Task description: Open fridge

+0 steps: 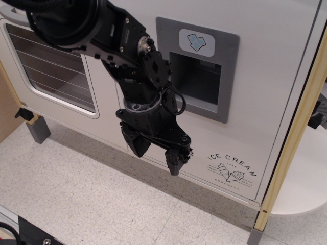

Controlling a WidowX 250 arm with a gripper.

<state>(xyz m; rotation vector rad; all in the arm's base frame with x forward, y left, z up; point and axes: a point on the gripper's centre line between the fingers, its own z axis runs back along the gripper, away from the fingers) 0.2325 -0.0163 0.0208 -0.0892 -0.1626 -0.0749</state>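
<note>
The fridge [265, 92] is a large white toy cabinet filling the far right part of the view. Its door carries a grey recessed ice-dispenser panel [200, 66] near the top, with a small pale blue ice-cube badge [196, 43] above the dark recess. Low on the door, toward the right, sits a black "ICE CREAM" logo [232, 168] with small cone drawings under the lettering. The door looks flush with the cabinet body, so it appears closed. A pale wooden post [294, 138] runs down the fridge's right edge.

To the left of the fridge stands a white oven-like unit [56, 66] with a dark striped window; a grey foot [38, 130] shows beneath it.

The black robot arm [97, 25] reaches in from the upper left and angles down in front of the fridge door. The tool [156, 153] hangs just left of the logo and below the dispenser panel, its two dark fingers [174, 159] pointing down with a clear gap between them, holding nothing. Whether it touches the door cannot be told.

Below lies a speckled white surface [92, 199] crossed by thin seams.
</note>
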